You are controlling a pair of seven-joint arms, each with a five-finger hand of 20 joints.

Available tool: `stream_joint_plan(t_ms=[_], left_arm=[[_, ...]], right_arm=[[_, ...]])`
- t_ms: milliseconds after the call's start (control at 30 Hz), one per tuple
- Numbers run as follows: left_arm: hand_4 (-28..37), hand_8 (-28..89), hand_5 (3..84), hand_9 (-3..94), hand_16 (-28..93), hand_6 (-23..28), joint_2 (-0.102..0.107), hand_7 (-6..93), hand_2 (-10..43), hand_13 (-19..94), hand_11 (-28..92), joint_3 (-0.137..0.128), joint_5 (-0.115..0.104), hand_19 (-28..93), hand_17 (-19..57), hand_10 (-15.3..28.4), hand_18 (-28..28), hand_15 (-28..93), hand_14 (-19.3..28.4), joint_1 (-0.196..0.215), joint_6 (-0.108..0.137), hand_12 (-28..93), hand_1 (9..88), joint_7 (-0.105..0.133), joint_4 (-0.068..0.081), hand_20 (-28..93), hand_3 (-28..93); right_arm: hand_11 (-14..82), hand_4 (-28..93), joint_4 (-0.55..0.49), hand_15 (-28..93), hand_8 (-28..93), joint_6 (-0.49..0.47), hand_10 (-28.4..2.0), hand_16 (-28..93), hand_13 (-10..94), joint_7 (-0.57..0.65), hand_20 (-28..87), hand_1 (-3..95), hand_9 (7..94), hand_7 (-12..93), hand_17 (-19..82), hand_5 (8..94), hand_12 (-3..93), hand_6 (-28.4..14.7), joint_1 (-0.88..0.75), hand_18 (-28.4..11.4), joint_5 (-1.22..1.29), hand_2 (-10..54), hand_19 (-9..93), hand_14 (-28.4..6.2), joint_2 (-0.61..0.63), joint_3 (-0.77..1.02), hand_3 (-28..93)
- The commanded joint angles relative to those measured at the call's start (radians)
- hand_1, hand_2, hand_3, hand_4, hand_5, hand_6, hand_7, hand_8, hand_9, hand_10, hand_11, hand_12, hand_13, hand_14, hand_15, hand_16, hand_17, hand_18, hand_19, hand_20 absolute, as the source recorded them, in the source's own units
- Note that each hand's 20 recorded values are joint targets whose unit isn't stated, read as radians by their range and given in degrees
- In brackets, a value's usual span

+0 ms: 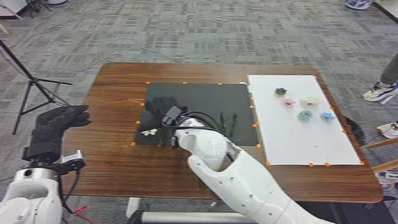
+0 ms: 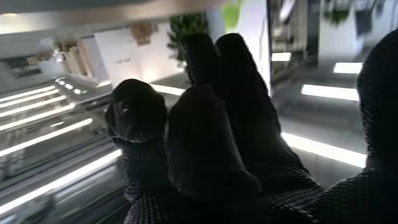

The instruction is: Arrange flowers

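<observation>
So the biggest thing here is the gray carpet (image 1: 204,30), running across the top of the head view, with the brown wooden tabletop (image 1: 115,170) sitting on it and taking up most of the middle. The white right arm (image 1: 233,170) comes in from the bottom edge, right of center, and slants up and left across the wood. A long white sheet (image 1: 280,142) lies along the right side of the tabletop, and a black mat (image 1: 200,92) covers the middle, both with little bits of orange tape round the edges. The white left arm (image 1: 34,187) comes up in the lower left corner, and a black tripod (image 1: 34,80) stands at the left edge.

The right hand (image 1: 162,109) is over the left part of the black mat. In the right wrist view its fingers are loosely open, a couple pretty straight, others bent, with the thumb apart from them. The left hand (image 1: 62,120) is off the tabletop's left edge, closed.

Now the flowers: a cream flower (image 1: 309,101), teal flower (image 1: 305,116), blue flower (image 1: 328,116), pink flower (image 1: 289,102) and dark green rosette (image 1: 281,91) sit on the upper half of the sheet. Some tiny white flowers (image 1: 149,132) are at the mat's lower left.
</observation>
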Motion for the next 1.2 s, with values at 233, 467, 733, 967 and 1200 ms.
stream_joint_plan(t_ms=[233, 467, 733, 967, 1200], left_arm=[[-21.7, -9, 55.7, 57.9, -2, 2.3, -0.015, 24.4, 7.6, 48, 30, -0.029, 0.004, 38, 6.4, 13.4, 14.9, 50, 17.7, 0.035, 0.008, 14, 36.1, -0.004, -0.022, 32, 67], [-21.7, -9, 55.8, 57.9, -2, 2.3, -0.02, 24.4, 7.6, 48, 30, -0.043, 0.007, 38, 6.3, 13.4, 15.0, 50, 17.6, 0.052, 0.014, 14, 36.1, -0.007, -0.032, 32, 67], [-21.7, -9, 55.8, 57.9, -2, 2.2, -0.024, 24.4, 7.5, 48, 30, -0.049, 0.012, 38, 6.1, 13.4, 15.0, 50, 17.7, 0.054, 0.015, 14, 36.0, -0.021, -0.037, 32, 67], [-21.7, -9, 55.7, 57.9, -2, 2.2, -0.038, 24.5, 7.5, 48, 30, -0.056, 0.008, 37, 5.9, 13.4, 15.1, 50, 17.7, 0.079, 0.021, 14, 36.1, -0.01, -0.045, 32, 67], [-21.7, -9, 55.8, 58.0, -2, 2.2, -0.053, 24.6, 7.7, 48, 30, -0.039, 0.006, 37, 5.7, 13.3, 15.1, 50, 17.7, 0.083, 0.025, 14, 36.0, -0.005, -0.047, 32, 66]], right_arm=[[8.1, -19, -0.182, 84, -10, 0.016, -14.7, 31, 88, 0.026, 43, 21.4, 57.0, 17, 51, 52.6, 9.1, -6.0, 0.065, -23.2, 0.188, -8.8, 93, -1.9, 0.138, 0.003, 64], [10.3, -18, -0.365, 84, -10, -0.021, -13.6, 30, 89, 0.058, 45, 18.5, 67.8, 17, 52, 58.0, 10.1, -4.6, 0.002, -24.0, 0.397, 1.1, 93, -2.4, 0.271, 0.053, 62], [10.6, -17, -0.473, 84, -10, -0.08, -13.4, 30, 90, 0.072, 46, 18.0, 71.8, 16, 52, 61.0, 11.1, -4.4, -0.138, -24.6, 0.429, 6.9, 93, -3.1, 0.375, 0.176, 60], [10.6, -16, -0.511, 83, -10, -0.043, -12.9, 31, 87, 0.103, 44, 22.1, 70.1, 16, 49, 60.7, 11.4, -4.1, -0.261, -25.2, 0.4, 1.9, 93, -4.2, 0.501, 0.364, 63], [14.4, -17, -0.389, 81, -11, 0.117, -11.6, 30, 84, 0.088, 43, 31.4, 74.2, 22, 45, 60.8, 14.5, -1.4, -0.319, -24.1, 0.326, -8.5, 90, -4.6, 0.557, 0.492, 68]])
